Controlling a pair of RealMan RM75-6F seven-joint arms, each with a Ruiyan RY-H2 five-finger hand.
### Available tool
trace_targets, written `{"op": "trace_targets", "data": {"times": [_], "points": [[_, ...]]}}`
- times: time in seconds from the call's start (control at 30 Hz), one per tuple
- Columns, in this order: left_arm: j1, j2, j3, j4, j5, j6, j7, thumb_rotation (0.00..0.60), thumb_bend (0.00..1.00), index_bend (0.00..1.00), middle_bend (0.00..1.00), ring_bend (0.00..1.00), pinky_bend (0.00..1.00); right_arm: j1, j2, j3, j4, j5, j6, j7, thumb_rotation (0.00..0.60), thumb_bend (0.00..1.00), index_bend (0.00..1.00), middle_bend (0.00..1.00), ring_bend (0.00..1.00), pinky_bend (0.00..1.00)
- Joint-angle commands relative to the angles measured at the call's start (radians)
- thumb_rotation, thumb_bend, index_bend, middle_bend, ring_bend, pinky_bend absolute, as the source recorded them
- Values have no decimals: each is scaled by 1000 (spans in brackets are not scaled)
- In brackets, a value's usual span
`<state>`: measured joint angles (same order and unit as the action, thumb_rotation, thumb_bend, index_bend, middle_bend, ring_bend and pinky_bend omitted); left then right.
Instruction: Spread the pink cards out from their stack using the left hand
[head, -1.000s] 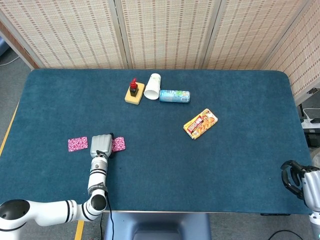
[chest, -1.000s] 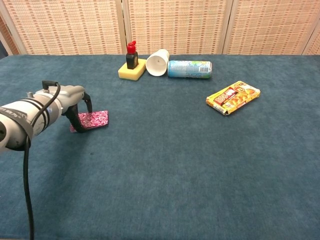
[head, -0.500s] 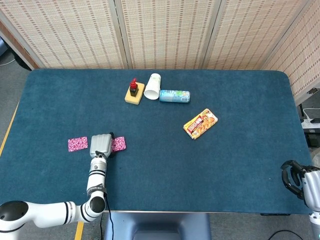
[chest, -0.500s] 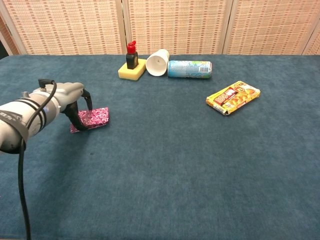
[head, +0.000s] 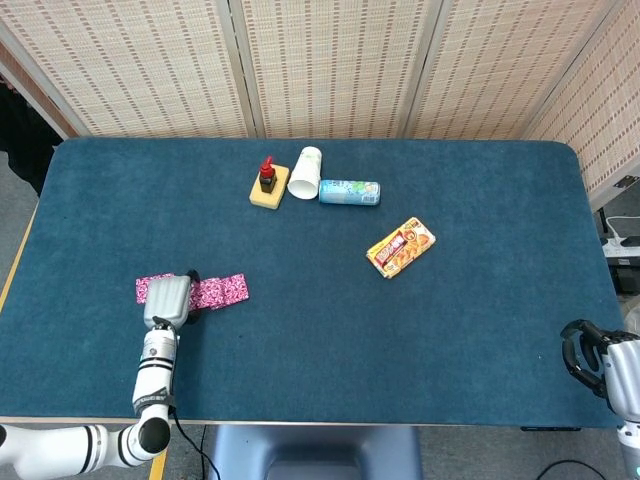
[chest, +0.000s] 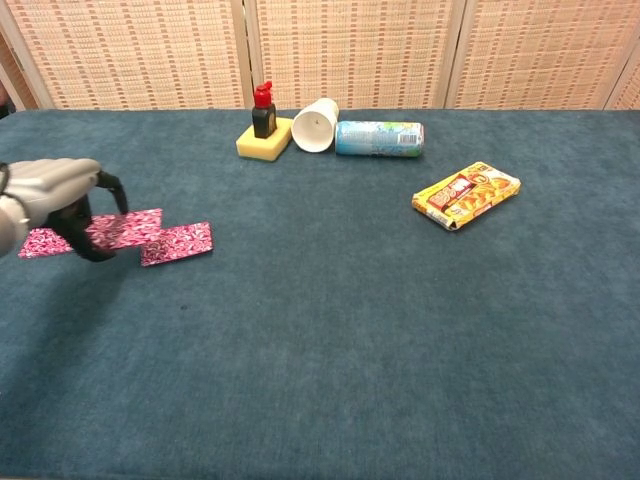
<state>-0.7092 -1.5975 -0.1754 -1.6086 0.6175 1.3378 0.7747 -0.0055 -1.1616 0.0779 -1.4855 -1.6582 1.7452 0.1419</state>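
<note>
Pink cards (chest: 120, 234) at left of frame, fanned in overlapping row, no longer one stack. Left hand (chest: 62, 200) carries middle card of row leftward, just above table. Spreading mostly done; cards overlap. Right hand (head: 600, 365) idle at lower right, fingers curled.

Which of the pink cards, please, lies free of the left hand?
The rightmost pink card, nearest the table's middle, lies fully uncovered; the left hand carries one of the others beside it.
</note>
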Motion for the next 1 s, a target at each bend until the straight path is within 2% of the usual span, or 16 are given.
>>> {"op": "trace_targets", "data": {"times": [0.03,0.3,0.8,1.0], "points": [[48,44,45,-26,49,9,-42,600,296,557,1000,1000,1000,1,0,-1,-1,0,-3,-1,600,501,974,911,866,866],[131,81,103,-35,128,19,-118,600,297,557,1000,1000,1000,2,-2,0,-2,1,-3,-6,600,501,974,911,866,866],[200,79,126,18,183,-14,-180,600,296,543,1000,1000,1000,1,-5,0,-1,0,-1,-9,600,501,974,911,866,866],[212,91,132,3,165,-50,-156,600,297,335,1000,1000,1000,0,-5,0,-2,-1,1,-10,600,501,974,911,866,866]]}}
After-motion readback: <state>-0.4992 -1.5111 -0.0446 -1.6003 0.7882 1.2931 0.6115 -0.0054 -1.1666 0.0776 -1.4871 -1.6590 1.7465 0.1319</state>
